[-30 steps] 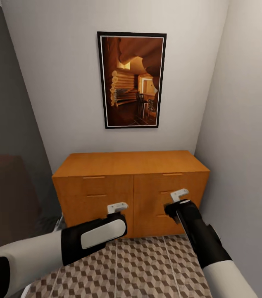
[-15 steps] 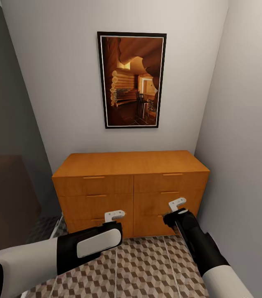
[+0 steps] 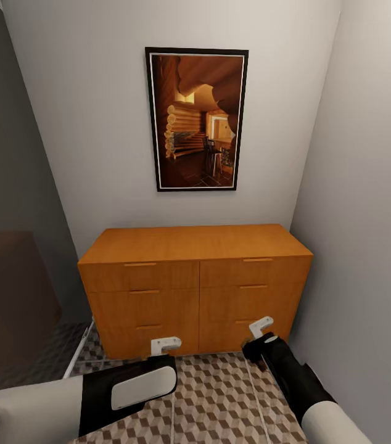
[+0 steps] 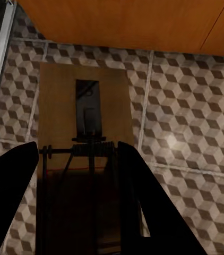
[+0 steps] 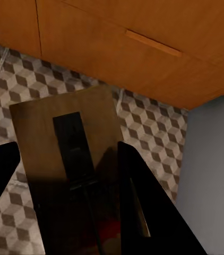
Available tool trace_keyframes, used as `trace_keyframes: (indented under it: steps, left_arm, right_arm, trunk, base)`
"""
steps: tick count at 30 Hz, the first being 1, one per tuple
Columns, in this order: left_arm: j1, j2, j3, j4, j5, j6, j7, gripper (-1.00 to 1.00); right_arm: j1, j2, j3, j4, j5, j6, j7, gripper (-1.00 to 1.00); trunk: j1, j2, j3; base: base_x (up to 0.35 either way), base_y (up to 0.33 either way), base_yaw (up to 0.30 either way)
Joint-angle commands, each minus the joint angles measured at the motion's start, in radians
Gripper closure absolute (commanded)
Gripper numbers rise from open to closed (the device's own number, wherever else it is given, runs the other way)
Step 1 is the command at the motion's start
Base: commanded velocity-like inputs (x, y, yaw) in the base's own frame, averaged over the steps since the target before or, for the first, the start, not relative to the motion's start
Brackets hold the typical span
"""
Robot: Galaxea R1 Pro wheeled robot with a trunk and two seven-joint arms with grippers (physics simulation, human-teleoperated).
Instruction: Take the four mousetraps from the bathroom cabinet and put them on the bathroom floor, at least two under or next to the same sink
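Observation:
The orange-brown cabinet (image 3: 195, 246) stands against the back wall with its drawers shut. My left gripper (image 3: 164, 345) hangs low over the bathroom floor (image 3: 220, 394), in front of the cabinet's left half. It is shut on a mousetrap (image 4: 83, 101), a brown slab with dark wire parts that lies level above the tiles. My right gripper (image 3: 261, 327) is before the cabinet's right half, shut on another mousetrap (image 5: 53, 133) near the bottom drawer's handle (image 5: 153, 43). The sink is out of view.
A framed picture (image 3: 195, 120) hangs above the cabinet. A grey wall (image 3: 368, 246) closes the right side, close to my right arm. At the left a pale threshold strip (image 3: 78, 351) borders a dark area.
Both arms have come down and slightly back from drawer height towards the floor, each with its mousetrap. The cabinet and the view have not shifted.

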Motion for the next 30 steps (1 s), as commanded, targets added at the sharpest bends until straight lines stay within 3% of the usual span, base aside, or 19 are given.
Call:
trace_keyframes:
  steps: [1, 5, 6, 10, 12, 17, 20, 27, 30]
  left_arm:
    - [0.003, 0.001, -0.003, 0.008, 0.001, 0.009, -0.015, 1.0]
    - [0.03, -0.002, -0.021, 0.068, -0.001, 0.007, -0.089, 1.0]
    - [0.038, -0.007, -0.032, 0.131, 0.0, 0.005, -0.145, 1.0]
    - [0.043, -0.009, -0.051, 0.211, 0.001, 0.003, -0.245, 1.0]
    - [0.044, -0.01, -0.071, 0.279, 0.003, 0.003, -0.344, 1.0]
    - [0.067, -0.009, -0.083, 0.341, 0.004, -0.035, -0.403, 1.0]
    - [0.089, -0.01, -0.083, 0.394, 0.004, -0.07, -0.44, 1.0]
    - [0.166, -0.069, -0.084, 0.633, 0.005, -0.08, -0.618, 1.0]
    - [0.193, -0.082, -0.084, 0.708, 0.005, -0.08, -0.675, 1.0]
  right_arm:
    - [-0.001, 0.0, 0.0, 0.017, 0.011, -0.004, 0.007, 1.0]
    - [-0.001, 0.001, 0.0, 0.08, 0.012, -0.052, 0.004, 1.0]
    - [-0.001, 0.002, 0.0, 0.118, 0.012, -0.098, 0.002, 1.0]
    - [-0.001, 0.004, 0.0, 0.153, 0.013, -0.125, 0.002, 1.0]
    - [-0.001, 0.005, 0.0, 0.175, 0.011, -0.137, 0.002, 1.0]
    - [-0.001, 0.005, 0.0, 0.278, 0.011, -0.272, 0.002, 1.0]
    - [-0.001, 0.005, 0.0, 0.329, 0.011, -0.312, 0.002, 1.0]
    - [-0.001, 0.004, 0.0, 0.391, 0.01, -0.329, -0.003, 1.0]
    - [-0.001, 0.003, -0.001, 0.444, 0.01, -0.377, -0.042, 1.0]
  trunk:
    - [0.0, -0.001, -0.001]
    - [0.0, -0.001, -0.001]
    - [0.0, -0.001, -0.001]
    - [0.0, -0.001, -0.001]
    - [0.0, -0.001, -0.001]
    - [0.0, -0.001, -0.001]
    - [0.0, -0.001, -0.001]
    - [0.0, -0.001, -0.001]
    - [0.0, -0.001, -0.001]
  base:
    - [0.0, 0.0, 0.0]
    - [0.0, 0.0, 0.0]
    - [0.0, 0.0, 0.0]
    - [0.0, 0.0, 0.0]
    - [0.0, 0.0, 0.0]
    - [0.0, 0.0, 0.0]
    - [0.0, 0.0, 0.0]
    - [0.0, 0.0, 0.0]
    - [0.0, 0.0, 0.0]
